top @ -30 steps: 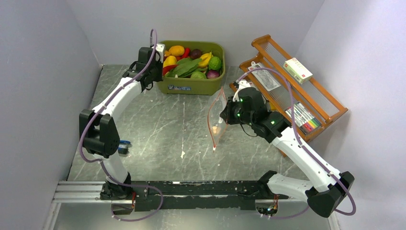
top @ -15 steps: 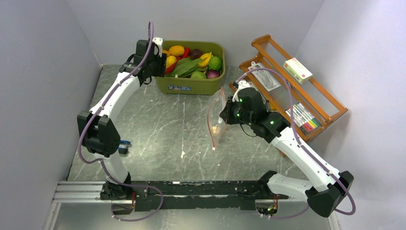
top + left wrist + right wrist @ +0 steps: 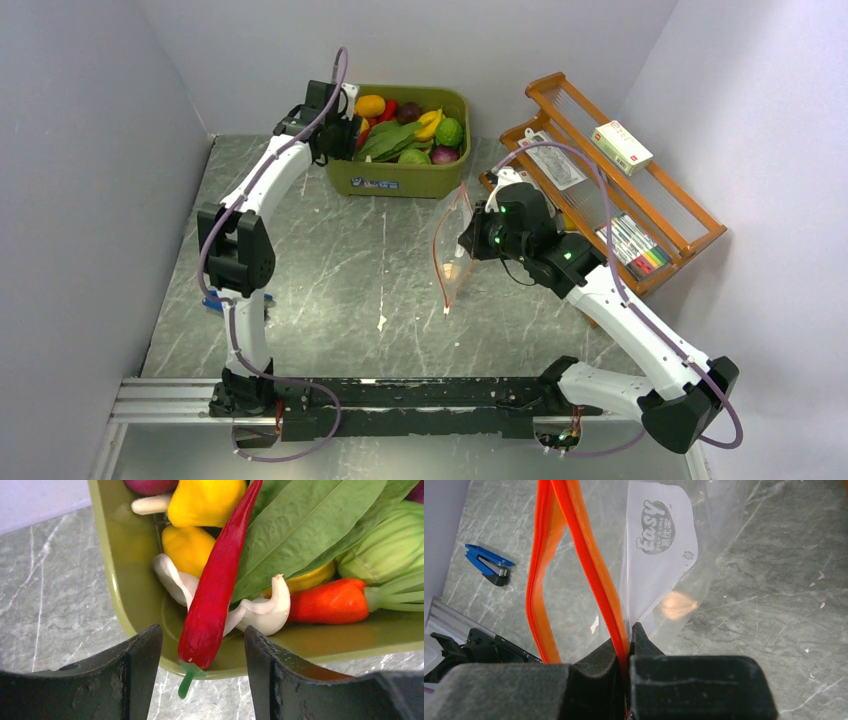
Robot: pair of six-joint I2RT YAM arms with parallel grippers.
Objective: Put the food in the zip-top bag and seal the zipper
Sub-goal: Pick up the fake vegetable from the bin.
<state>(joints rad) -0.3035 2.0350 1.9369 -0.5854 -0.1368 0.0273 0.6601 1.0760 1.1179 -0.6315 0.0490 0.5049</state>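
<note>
We see the grey marble bench (image 3: 330, 260) with a wooden rack (image 3: 700, 208) along its right edge. The olive-green tub (image 3: 400, 182) sits at the middle of the far edge, heaped with toy food. The zip-top bag (image 3: 457, 235) hangs upright right of the bench's centre, its mouth gaping. Our right gripper (image 3: 629, 647) is clenched on one lip of the orange zipper (image 3: 586, 565). Our left gripper (image 3: 202, 675) hovers at the tub's left end, fingers spread on either side of the red chili (image 3: 217, 585) without touching it. A small pale piece (image 3: 678, 605) shows blurred through the bag's clear plastic.
</note>
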